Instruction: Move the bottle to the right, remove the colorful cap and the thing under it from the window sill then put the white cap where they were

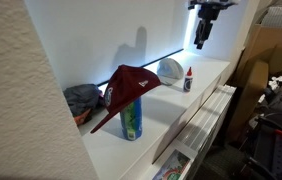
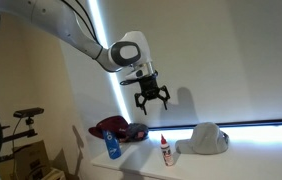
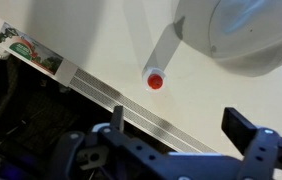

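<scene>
A small white bottle with a red top (image 1: 188,80) stands on the white window sill (image 1: 151,120), next to a white cap (image 1: 171,68). Both also show in an exterior view, the bottle (image 2: 166,150) and the white cap (image 2: 209,138). A maroon cap (image 1: 131,88) rests on a blue-green can (image 1: 132,120); they also show in an exterior view, the cap (image 2: 116,128) on the can (image 2: 113,147). My gripper (image 1: 203,28) (image 2: 151,97) hangs open and empty well above the bottle. In the wrist view the bottle (image 3: 158,72) and white cap (image 3: 246,35) lie below the open jaws (image 3: 181,125).
A grey cloth bundle (image 1: 81,100) lies on the sill behind the maroon cap. The sill's front edge has a slatted vent (image 3: 111,90). Cardboard boxes (image 1: 266,55) and clutter stand on the floor beside the sill.
</scene>
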{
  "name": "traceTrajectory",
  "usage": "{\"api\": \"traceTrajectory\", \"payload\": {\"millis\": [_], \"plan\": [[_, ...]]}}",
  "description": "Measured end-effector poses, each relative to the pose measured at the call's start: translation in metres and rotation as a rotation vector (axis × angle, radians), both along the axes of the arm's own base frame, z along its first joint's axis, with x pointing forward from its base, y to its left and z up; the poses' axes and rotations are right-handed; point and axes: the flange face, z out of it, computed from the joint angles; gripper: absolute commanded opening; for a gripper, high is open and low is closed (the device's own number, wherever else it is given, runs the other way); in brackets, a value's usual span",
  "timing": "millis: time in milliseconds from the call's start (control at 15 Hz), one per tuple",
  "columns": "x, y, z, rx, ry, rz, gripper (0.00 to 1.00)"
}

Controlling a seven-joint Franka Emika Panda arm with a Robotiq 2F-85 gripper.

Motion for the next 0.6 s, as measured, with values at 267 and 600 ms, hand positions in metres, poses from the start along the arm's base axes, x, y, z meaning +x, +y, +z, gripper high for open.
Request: {"api": "traceTrajectory", "payload": {"millis": [267, 600], "plan": [[0.013, -0.016, -0.04, 0.01, 0.061, -0.03, 1.0], [0.018, -0.006, -0.041, -0.013, 0.06, -0.005, 1.0]]}}
